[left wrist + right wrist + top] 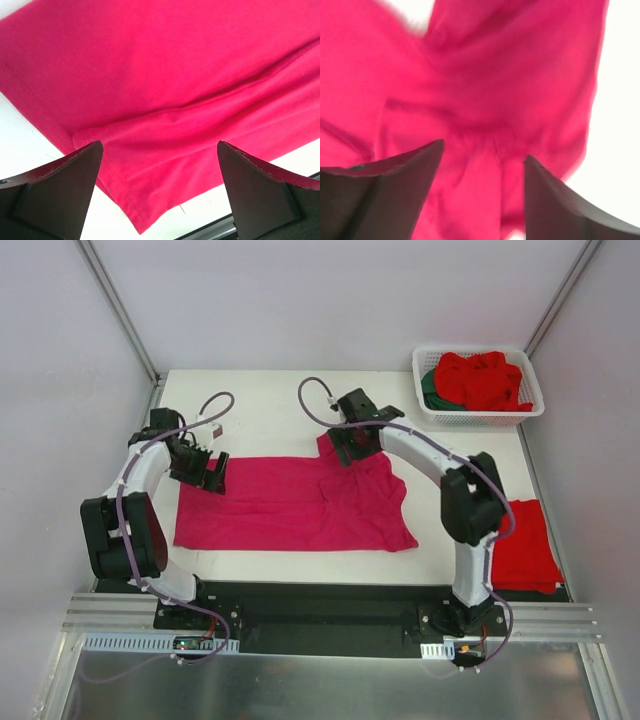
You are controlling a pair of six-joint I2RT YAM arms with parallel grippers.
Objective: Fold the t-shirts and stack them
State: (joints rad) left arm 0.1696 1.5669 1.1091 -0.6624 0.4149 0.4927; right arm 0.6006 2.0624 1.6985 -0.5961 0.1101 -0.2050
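**Now both end effectors stand open over the magenta t-shirt**

Leftmost, the left end effector [212, 472] [160, 145] hovers above the shirt's far left hem corner. Its jaws are spread wide and pinch nothing. The left wrist view shows the cloth doubled over there. The magenta t-shirt [290, 505] lies across the middle of the counter [270, 420], flat at the left and rumpled toward the right. Over that rumpled far edge the right end effector [350, 445] [484, 150] is also spread. Its blurred wrist view shows cloth bunched beneath it, none seen clamped.

Further right, a white basket [480, 420] holds red t-shirts [485, 380] and a dark green t-shirt [428, 388]. A folded red t-shirt [525, 555] lies at the near right edge.

Risks, as I judge them: closing on only one layer at the left corner would skew the fold. A grab into the bunched side could carry wrinkles into the fold or tow the shirt off square.
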